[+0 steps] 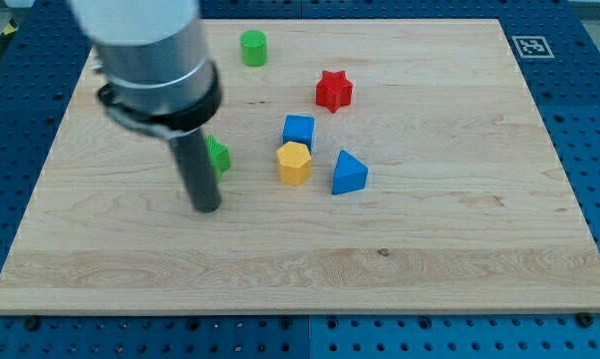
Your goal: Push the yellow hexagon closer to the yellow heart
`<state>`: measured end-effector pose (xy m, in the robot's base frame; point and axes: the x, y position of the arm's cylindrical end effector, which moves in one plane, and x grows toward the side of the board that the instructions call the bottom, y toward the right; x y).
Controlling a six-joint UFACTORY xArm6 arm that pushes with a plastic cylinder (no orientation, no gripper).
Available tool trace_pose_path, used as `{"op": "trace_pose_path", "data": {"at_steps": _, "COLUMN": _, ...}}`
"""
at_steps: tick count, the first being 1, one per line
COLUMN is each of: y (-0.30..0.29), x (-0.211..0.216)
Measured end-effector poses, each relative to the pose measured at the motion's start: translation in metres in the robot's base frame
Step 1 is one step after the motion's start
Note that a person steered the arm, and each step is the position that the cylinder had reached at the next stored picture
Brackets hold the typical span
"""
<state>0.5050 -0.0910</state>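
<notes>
The yellow hexagon (294,163) lies near the middle of the wooden board (430,249), just below a blue cube (298,131) and left of a blue triangular block (348,173). No yellow heart shows in the view. My tip (206,207) rests on the board to the left of the yellow hexagon, well apart from it. A green block (218,156) sits right behind the rod, partly hidden, its shape unclear.
A red star (333,90) lies above the blue cube. A green cylinder (253,47) stands near the board's top edge. The arm's grey body covers the board's top left. Blue perforated table surrounds the board.
</notes>
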Motion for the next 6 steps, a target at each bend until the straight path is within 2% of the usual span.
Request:
{"op": "trace_pose_path", "data": {"at_steps": 2, "y": 0.096, "x": -0.002}}
{"op": "trace_pose_path", "data": {"at_steps": 3, "y": 0.11, "x": -0.014}}
{"op": "trace_pose_path", "data": {"at_steps": 5, "y": 0.032, "x": -0.057}}
{"op": "trace_pose_path", "data": {"at_steps": 6, "y": 0.022, "x": -0.074}}
